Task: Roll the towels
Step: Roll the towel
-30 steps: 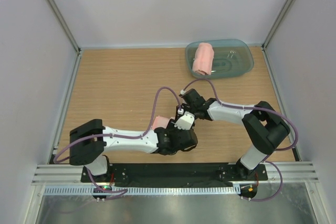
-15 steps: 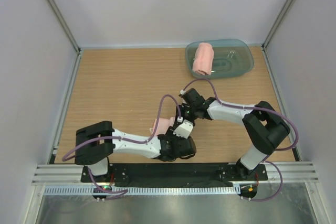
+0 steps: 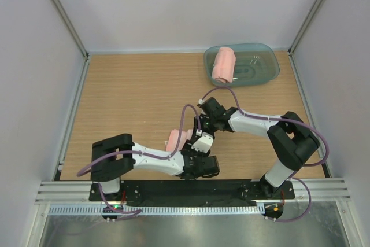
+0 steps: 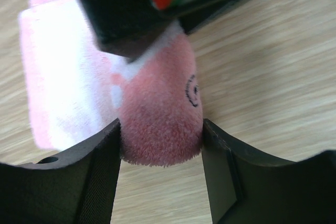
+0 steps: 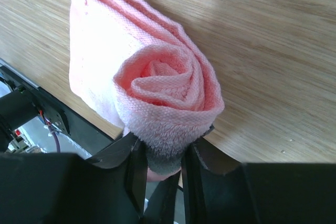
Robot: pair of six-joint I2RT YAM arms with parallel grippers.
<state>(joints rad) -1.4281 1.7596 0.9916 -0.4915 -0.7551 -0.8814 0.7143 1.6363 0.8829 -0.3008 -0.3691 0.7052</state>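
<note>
Our right hand pinches the half-rolled towel at its end's edge; our left hand clasps its outside. Soft, light terry: we judge firm end grips best.

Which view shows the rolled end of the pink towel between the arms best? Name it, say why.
Right wrist: the salmon-pink terry cloth towel faces the camera end-on, so its spiral shows, pinched in the right tool. Left wrist shows only the roll's fuzzy side inside the left tool. Top external shows only a small pink patch.
</note>
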